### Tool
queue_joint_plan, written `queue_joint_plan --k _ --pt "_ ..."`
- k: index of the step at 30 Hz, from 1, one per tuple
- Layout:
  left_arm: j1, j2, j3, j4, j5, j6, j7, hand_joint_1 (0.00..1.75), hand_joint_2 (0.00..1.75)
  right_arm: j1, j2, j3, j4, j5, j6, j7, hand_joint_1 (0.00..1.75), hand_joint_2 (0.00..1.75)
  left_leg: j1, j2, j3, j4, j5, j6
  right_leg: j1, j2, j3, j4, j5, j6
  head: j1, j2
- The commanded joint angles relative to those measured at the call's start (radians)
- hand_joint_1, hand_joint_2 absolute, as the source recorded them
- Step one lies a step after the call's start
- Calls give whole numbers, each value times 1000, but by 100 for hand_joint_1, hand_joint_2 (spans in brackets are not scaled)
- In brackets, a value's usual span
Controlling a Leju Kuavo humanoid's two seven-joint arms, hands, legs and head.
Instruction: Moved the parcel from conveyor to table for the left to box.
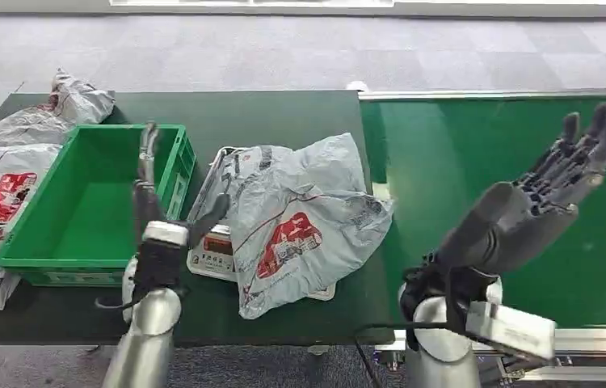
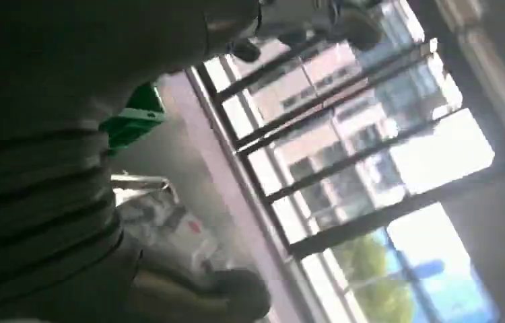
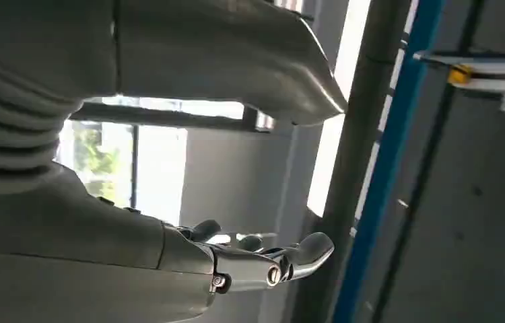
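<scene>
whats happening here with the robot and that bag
A grey parcel lies on the scale on the dark table, beside a green box. Neither robot hand holds anything: the left robot hand is raised, open, next to the parcel; the right robot hand is open above the green conveyor.

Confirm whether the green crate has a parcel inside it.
No. In the head view the green crate shows a bare floor; the grey parcel lies beside it.

parcel-sorting station, conveyor, scale
</scene>
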Motion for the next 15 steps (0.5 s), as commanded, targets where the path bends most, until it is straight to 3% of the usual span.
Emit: queue_joint_plan --k 1,15 --pt "-374 -4 -181 791 -218 -66 13 0 175 -71 -94 264 52 -44 -57 2 0 175 -1 -4 3 -2 2 1 0 -6 4 -2 1 0 0 0" --pt "-414 -48 -293 981 -273 -257 -20 0 175 -96 -88 260 83 -102 -11 2 0 175 0 3 4 -2 1 0 0 1 4 -2 3 -1 0 0"
